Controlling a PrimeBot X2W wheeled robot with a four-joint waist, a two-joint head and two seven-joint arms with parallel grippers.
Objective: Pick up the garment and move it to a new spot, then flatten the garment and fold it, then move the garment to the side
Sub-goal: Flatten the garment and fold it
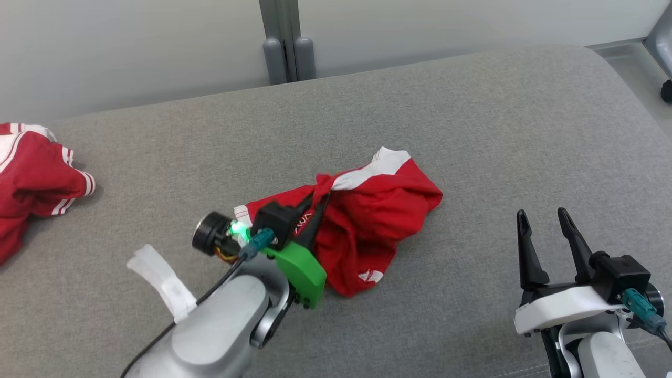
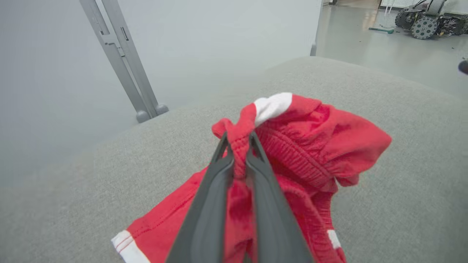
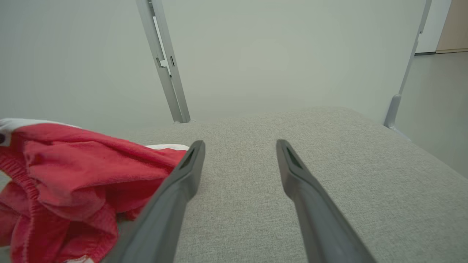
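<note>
The crumpled red fabric garment with white trim (image 1: 378, 220) is found near the middle of the grey upholstered surface (image 1: 472, 105), bunched, with its long axis running from lower left to upper right in the head view. It lies directly at the left gripper (image 1: 317, 195), whose jaws are pinched almost together on a raised fold by the elastic waistband. The right gripper (image 1: 543, 215) is spread wide and empty, well apart to the garment's right, so the lift is judged to fall to the left arm.

Garment (image 1: 378, 220) mid-frame: red w/ white bands; 2nd garment (image 1: 31, 168) far left: red, white stripes; surface (image 1: 472, 105) plain grey
</note>
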